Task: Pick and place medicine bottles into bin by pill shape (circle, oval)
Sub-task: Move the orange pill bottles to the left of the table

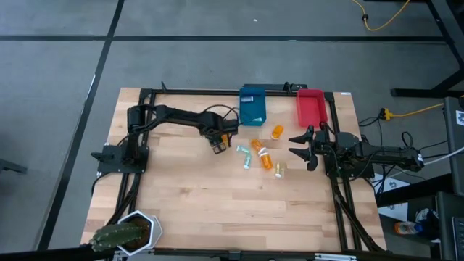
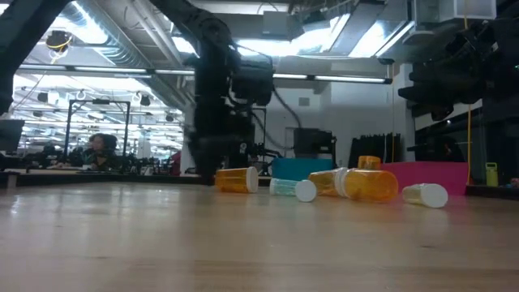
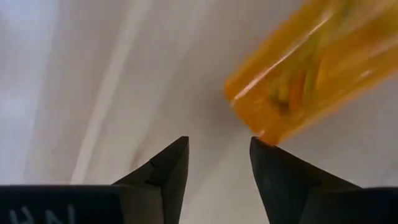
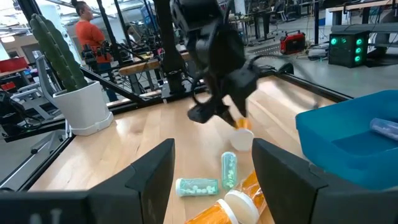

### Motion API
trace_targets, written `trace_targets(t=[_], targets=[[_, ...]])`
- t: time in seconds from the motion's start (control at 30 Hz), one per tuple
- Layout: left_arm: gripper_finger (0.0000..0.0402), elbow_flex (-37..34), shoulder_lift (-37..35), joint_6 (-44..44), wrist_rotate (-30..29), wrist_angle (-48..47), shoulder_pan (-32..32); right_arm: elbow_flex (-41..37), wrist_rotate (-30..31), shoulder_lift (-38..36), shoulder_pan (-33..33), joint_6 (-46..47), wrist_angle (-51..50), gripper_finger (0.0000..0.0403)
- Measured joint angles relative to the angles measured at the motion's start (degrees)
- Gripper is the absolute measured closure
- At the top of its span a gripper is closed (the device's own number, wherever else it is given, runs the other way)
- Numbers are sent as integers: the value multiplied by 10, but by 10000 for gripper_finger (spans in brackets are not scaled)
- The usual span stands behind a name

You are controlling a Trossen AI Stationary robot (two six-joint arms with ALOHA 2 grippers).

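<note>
My left claw [image 1: 219, 146] is hanging low over the desk [image 1: 188, 203] with its fingers [image 3: 166, 171] slightly parted and gripping nothing, an orange bottle [image 3: 320, 65] lying just beside one tip, blurred and cut off in the left wrist view, so its pills are not making out. My right claw [image 1: 301, 148] is waiting partly open and empty at the desk's right side, facing the loose bottles: two teal ones [image 4: 229, 169], an orange one [image 1: 267, 160], another orange [image 1: 277, 132] near the red bin [image 1: 310, 107]. The blue bin [image 1: 253, 105] is holding two clear bottles [image 4: 384, 126], one half cut off.
</note>
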Motion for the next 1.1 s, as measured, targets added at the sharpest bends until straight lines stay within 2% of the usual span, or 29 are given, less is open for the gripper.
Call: trace_targets(t=[0.17, 0.27, 0.33, 0.4, 0.47, 0.57, 0.63, 0.7, 0.87, 1.1], targets=[[237, 13, 5, 64, 20, 176, -5, 0, 0, 3, 0, 0, 0, 186], [237, 42, 40, 83, 66, 255, -12, 0, 0, 3, 0, -2, -1, 186], [237, 80, 75, 93, 75, 282, -22, 0, 0, 3, 0, -2, -1, 186], [237, 131, 107, 105, 57, 252, -33, 0, 0, 3, 0, -1, -1, 186], [237, 178, 120, 127, 30, 178, -44, 0, 0, 3, 0, 1, -1, 186], [237, 230, 119, 131, -19, 79, -54, 0, -4, 3, 0, 1, -1, 186], [237, 251, 114, 126, -29, 38, -57, 0, -5, 3, 0, 1, 0, 186], [237, 262, 113, 126, -23, 38, -58, 0, -5, 3, 0, 0, -1, 186], [237, 261, 137, 126, 38, 73, -61, 0, -5, 3, 0, -1, -1, 186], [237, 260, 169, 125, 52, 108, -62, 0, -5, 3, 0, 0, -1, 186]])
